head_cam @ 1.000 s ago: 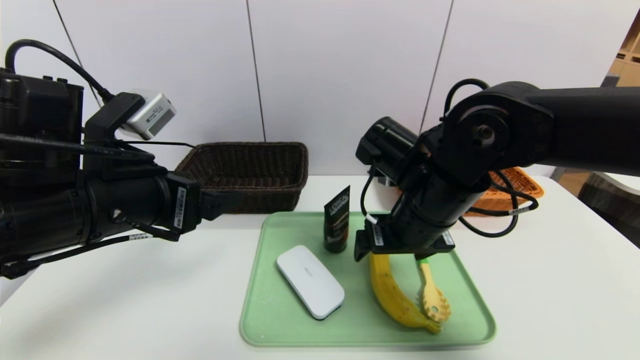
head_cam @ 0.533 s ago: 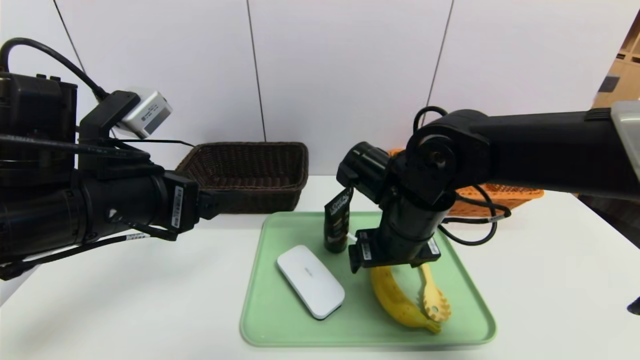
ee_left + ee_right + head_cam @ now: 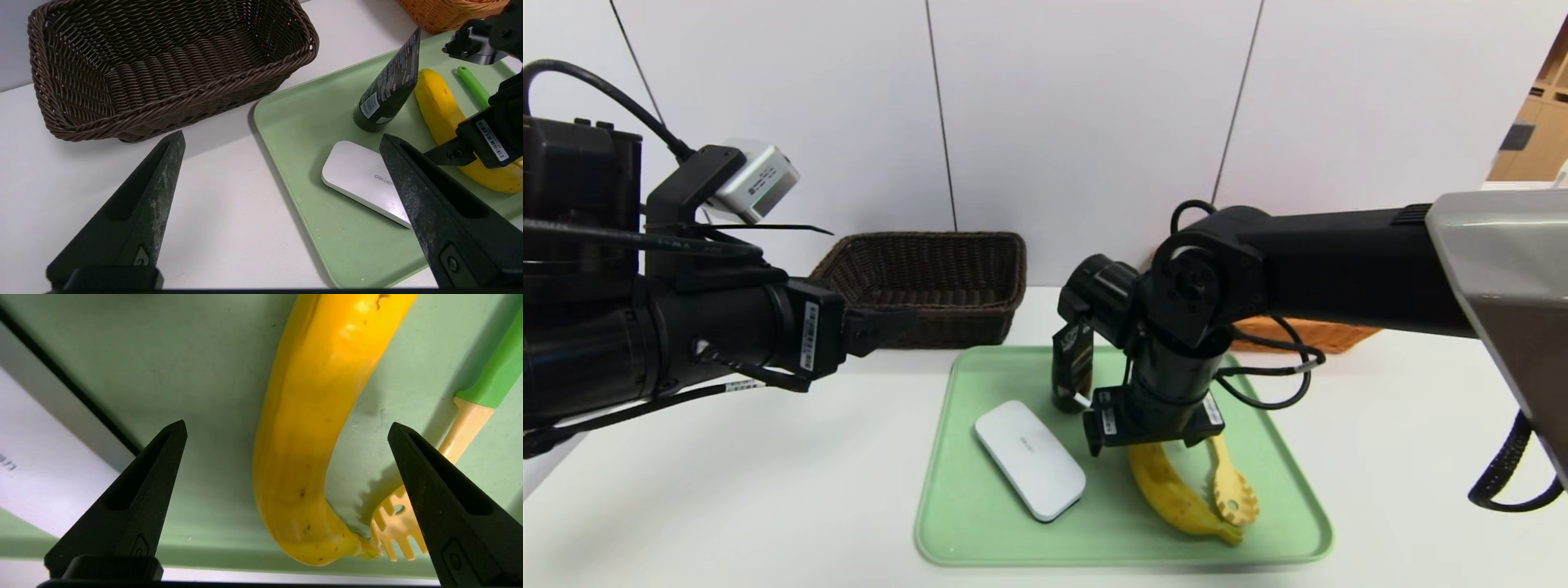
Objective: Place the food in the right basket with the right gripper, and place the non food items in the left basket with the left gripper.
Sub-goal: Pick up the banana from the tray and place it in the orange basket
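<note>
The yellow banana lies on the green tray, its tip touching the head of the pasta spoon. My right gripper hangs open just above the banana, one finger on each side, touching nothing. In the head view the wrist hides its fingers. The white case and the dark tube, standing on its cap, share the tray. My left gripper is open and empty over the bare table between the dark brown basket and the tray. The orange basket sits behind the right arm.
The right arm's camera knob stands close beside the tube's top. The spoon's green handle runs next to the banana. The white case lies just past my left gripper's finger. A white wall stands behind both baskets.
The right arm has swung left and come down over the banana, covering more of the orange basket. The left arm has hardly moved. Both grippers stay open.
</note>
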Robot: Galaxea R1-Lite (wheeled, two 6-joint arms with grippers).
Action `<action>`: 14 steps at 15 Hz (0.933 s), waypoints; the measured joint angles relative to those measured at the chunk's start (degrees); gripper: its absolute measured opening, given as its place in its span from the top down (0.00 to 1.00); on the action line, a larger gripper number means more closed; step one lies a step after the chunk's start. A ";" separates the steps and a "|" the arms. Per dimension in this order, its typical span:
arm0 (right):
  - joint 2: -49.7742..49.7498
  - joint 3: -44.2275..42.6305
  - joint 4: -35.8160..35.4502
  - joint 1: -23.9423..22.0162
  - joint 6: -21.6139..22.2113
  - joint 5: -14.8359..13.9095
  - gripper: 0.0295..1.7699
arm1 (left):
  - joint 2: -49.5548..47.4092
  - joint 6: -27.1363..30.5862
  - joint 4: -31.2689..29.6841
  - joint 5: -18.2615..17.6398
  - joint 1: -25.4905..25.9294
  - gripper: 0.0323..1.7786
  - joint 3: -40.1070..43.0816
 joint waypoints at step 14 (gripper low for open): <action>0.55 0.28 0.96 -0.28 0.63 0.54 0.57 | 0.02 -0.66 -0.18 -0.04 0.00 0.05 -0.20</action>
